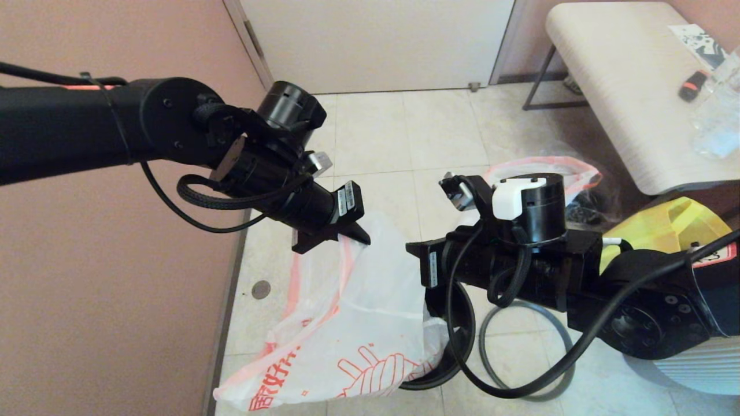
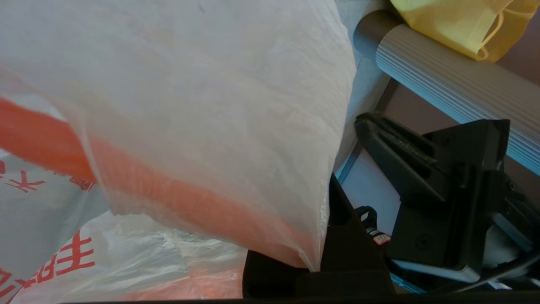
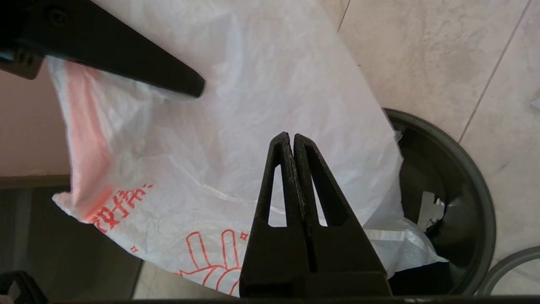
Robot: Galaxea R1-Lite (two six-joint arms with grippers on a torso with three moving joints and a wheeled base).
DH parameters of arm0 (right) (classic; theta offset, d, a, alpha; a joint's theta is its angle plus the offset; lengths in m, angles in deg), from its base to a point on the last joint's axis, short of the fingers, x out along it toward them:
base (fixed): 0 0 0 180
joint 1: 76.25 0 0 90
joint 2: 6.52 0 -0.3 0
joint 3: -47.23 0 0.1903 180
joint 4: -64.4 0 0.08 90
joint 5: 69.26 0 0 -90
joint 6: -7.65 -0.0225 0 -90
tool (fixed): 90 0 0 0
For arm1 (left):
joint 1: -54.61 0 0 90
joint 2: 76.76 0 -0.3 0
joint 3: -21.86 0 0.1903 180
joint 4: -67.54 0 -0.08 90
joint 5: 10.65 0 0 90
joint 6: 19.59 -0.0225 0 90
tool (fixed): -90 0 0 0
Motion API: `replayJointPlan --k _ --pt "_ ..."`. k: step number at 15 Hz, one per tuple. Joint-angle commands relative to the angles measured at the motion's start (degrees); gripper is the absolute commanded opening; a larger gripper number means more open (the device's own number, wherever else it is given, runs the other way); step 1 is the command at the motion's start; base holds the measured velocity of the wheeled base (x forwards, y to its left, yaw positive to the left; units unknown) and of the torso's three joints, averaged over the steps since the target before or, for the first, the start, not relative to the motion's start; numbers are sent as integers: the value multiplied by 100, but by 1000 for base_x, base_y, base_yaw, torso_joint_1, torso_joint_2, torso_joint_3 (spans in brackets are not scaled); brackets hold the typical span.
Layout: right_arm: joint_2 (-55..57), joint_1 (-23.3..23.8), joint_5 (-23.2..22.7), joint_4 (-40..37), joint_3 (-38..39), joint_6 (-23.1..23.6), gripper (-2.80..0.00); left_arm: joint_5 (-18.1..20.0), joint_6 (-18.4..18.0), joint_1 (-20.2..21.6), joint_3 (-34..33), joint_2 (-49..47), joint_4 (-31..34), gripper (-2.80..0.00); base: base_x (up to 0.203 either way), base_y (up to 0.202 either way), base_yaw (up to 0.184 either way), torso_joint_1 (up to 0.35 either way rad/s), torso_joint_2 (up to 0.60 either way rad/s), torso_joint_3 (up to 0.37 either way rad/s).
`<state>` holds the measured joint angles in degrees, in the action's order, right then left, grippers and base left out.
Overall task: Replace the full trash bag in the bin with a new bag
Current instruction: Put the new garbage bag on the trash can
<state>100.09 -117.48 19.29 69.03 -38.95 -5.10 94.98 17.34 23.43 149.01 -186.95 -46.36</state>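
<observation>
My left gripper is shut on the top edge of a white plastic bag printed in orange, pinched between its pads. The bag hangs down to the floor, and its lower corner lies inside the small dark round bin. My right gripper hovers shut and empty just above the bag, beside the bin. The bin's loose grey hoop lies on the tiles to the right of the bin. A clear, pink-edged bag with dark contents sits on the floor behind my right arm.
A yellow fabric tote and a pale grey ribbed rounded object stand at the right. A pale bench carries small items at the back right. A pink wall runs along the left and a white door stands behind.
</observation>
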Motion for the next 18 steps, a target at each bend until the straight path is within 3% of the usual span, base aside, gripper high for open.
replayJointPlan --k 1,3,6,9,11,18 --pt "-11 3 -3 12 -9 1 -280 9 23 -49 14 -5 16 -280 0 0 0 0 0 0" --pt "-269 62 -3 19 252 7 -280 -23 17 -299 249 -233 -16 -280 0 0 0 0 0 0" --pt "-781 366 -52 31 701 -4 -280 -708 30 -865 487 -761 -35 -280 0 0 0 0 0 0" --pt "-1169 819 -454 62 1245 -3 -280 -836 19 -1279 694 -965 -118 -280 0 0 0 0 0 0" --pt "-1501 1305 -769 158 1718 -14 -280 -910 -19 -1583 696 -1135 -386 -280 0 0 0 0 0 0" --pt "-2171 3548 -2261 1032 3157 -26 -280 -1253 -701 -2360 714 -1715 -1623 -280 0 0 0 0 0 0"
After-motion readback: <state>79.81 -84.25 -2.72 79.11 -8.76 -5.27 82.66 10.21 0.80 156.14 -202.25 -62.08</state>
